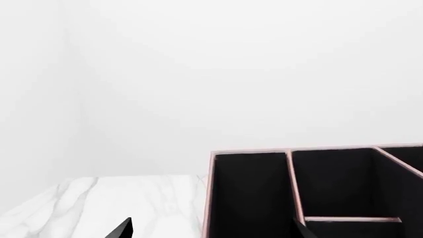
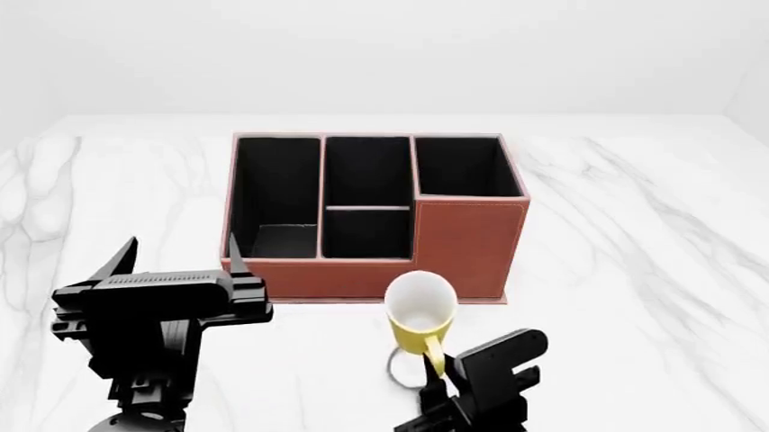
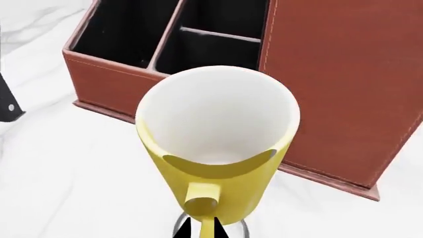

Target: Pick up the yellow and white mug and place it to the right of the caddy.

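Yellow outside and white inside, the yellow and white mug [image 2: 420,317] sits low and centre in the head view, just in front of the caddy [image 2: 469,243], its mouth open and empty. Its loop handle points toward the bottom edge of the frame, where the right gripper [image 2: 435,367] meets it. In the right wrist view two dark fingertips [image 3: 182,229] close in on either side of the handle at the bottom edge, narrowly set and gripping it. A round shadow lies on the marble under the mug's base, so it appears lifted slightly off the table [image 2: 625,234].

The left gripper [image 2: 180,256] stands at lower left of the head view with its two fingers spread wide and nothing between them, its right finger just in front of the caddy's left front corner.

The caddy is reddish-brown with pale trim and a black lining. Its compartments show no contents: a tall one at left, two in the middle split by a crosswise divider, and a raised one at right behind a tall front panel.

The left wrist view shows only the caddy's [image 1: 317,188] black interior with pink-trimmed partitions at lower right, marble at lower left, and a dark fingertip [image 1: 122,230] at the bottom edge; the mug does not appear there. The right wrist view alone shows the grip on the handle, with the mug [image 3: 218,144] just beside the caddy's [image 3: 337,74] front wall.
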Robot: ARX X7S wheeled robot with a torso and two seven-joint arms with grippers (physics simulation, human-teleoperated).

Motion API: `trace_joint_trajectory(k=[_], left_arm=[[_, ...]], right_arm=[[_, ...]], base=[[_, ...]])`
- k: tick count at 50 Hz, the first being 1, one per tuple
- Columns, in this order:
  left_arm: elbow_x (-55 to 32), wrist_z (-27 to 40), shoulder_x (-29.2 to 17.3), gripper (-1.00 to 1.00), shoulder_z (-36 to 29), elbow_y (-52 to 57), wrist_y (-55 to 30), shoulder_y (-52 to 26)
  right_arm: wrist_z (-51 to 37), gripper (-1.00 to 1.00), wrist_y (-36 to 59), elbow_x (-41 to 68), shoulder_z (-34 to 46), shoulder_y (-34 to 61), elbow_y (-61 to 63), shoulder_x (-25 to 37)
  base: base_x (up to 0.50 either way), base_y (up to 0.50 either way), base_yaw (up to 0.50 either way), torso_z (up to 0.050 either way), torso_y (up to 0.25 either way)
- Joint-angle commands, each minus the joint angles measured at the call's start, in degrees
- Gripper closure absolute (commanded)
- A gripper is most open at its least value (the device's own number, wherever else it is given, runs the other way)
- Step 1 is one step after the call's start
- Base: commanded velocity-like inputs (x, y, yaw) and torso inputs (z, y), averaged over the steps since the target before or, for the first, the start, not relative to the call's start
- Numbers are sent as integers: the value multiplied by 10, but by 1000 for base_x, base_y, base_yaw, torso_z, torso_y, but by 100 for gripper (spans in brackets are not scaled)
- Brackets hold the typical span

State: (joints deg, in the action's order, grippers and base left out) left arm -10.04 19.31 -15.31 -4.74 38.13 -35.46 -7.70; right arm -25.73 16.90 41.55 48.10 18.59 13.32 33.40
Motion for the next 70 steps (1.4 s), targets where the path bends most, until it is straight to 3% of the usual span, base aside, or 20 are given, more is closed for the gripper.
trace_joint_trajectory(k=[1, 16, 38, 55, 70], left_arm=[[-2, 4, -3, -100, -2, 2, -2, 0], [-5, 8, -6, -100, -4, 4, -5, -3], [-11, 12, -10, -100, -2, 3, 1, 1], [-15, 17, -13, -100, -3, 8, -2, 0], [-16, 20, -16, -100, -6, 6, -2, -2]], right_arm=[[-48, 100, -18, 4, -48, -33, 38, 52], [-112, 100, -45, 26, -108, -75, 44, 102], [-143, 100, -44, 51, -153, -59, -12, 106], [-123, 100, -44, 66, -175, -17, -82, 93], [-28, 100, -48, 46, -161, 88, -252, 29]], base=[[0, 0, 0, 0, 0], [0, 0, 0, 0, 1], [0, 0, 0, 0, 0], [0, 0, 0, 0, 1], [0, 0, 0, 0, 1]])
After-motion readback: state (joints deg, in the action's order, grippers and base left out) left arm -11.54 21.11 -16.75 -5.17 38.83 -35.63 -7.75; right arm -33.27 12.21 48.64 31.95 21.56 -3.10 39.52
